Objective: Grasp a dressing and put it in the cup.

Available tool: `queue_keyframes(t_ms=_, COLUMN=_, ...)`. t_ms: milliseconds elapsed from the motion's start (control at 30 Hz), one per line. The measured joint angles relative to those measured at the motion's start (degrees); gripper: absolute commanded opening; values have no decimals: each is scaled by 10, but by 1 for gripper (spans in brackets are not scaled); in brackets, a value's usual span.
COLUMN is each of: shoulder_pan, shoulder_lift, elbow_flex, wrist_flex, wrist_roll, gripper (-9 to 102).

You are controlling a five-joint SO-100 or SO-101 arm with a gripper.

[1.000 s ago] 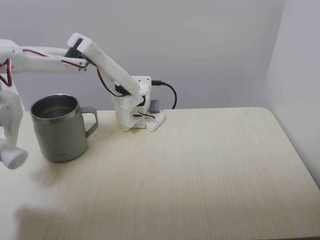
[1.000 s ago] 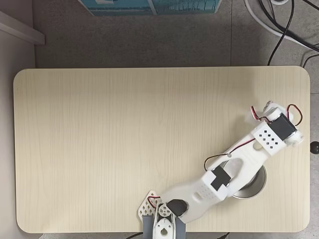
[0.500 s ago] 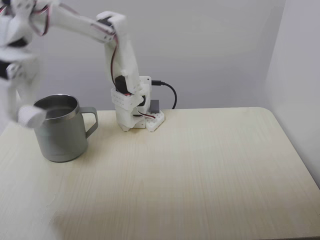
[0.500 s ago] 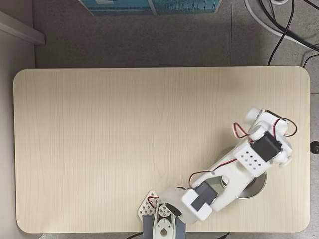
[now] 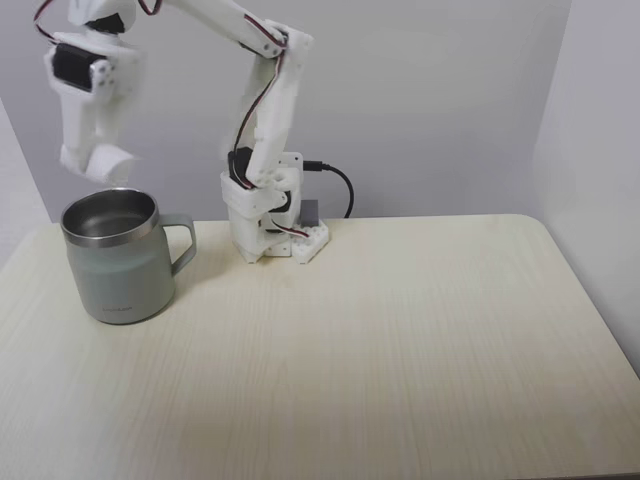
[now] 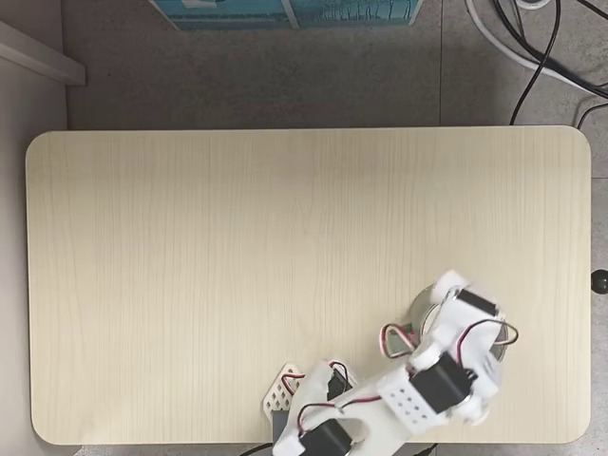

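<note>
The cup [image 5: 116, 257], a pale grey-green metal mug with a shiny rim and a handle on its right, stands at the table's left in a fixed view from the side. My gripper [image 5: 92, 155] hangs high above it, shut on the dressing [image 5: 108, 165], a small white soft cylinder a short way above the rim. In a fixed view from above, my arm covers most of the cup [image 6: 421, 306]. The dressing [image 6: 448, 282] shows as a white round end at the gripper [image 6: 454, 290], over the cup's far rim.
The arm's base [image 5: 268, 228] sits at the table's back edge, with a black cable [image 5: 340, 185] behind it. The pale wooden table [image 5: 400, 340] stretches to the right. Beyond the table [image 6: 237, 237], cables [image 6: 532, 57] and a teal box [image 6: 285, 11] lie on the floor.
The gripper has risen from table height left of the cup, carrying the dressing up and over the cup's mouth. The arm has folded back toward its base.
</note>
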Motion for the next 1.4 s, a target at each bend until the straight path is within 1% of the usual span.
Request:
queue_keyframes(t_ms=133, shoulder_pan=32, shoulder_lift=-14, elbow_flex=-64, wrist_flex=0, wrist_roll=-34, gripper=-1)
queue_keyframes(t_ms=333, shoulder_pan=48, shoulder_lift=-49, elbow_flex=-161, wrist_flex=-29, wrist_roll=-66, gripper=-1)
queue_keyframes(t_ms=767, shoulder_pan=92, shoulder_lift=0, elbow_flex=-165, wrist_flex=-61, wrist_roll=-95, gripper=0)
queue_keyframes(t_ms=867, shoulder_pan=104, shoulder_lift=21, elbow_flex=-145, wrist_flex=-61, wrist_roll=-95, gripper=18)
queue_keyframes(t_ms=1000, shoulder_pan=101, shoulder_lift=41, elbow_flex=-114, wrist_flex=-61, wrist_roll=-92, gripper=24)
queue_keyframes(t_ms=1400, shoulder_pan=112, shoulder_lift=66, elbow_flex=-68, wrist_flex=-57, wrist_roll=-89, gripper=23)
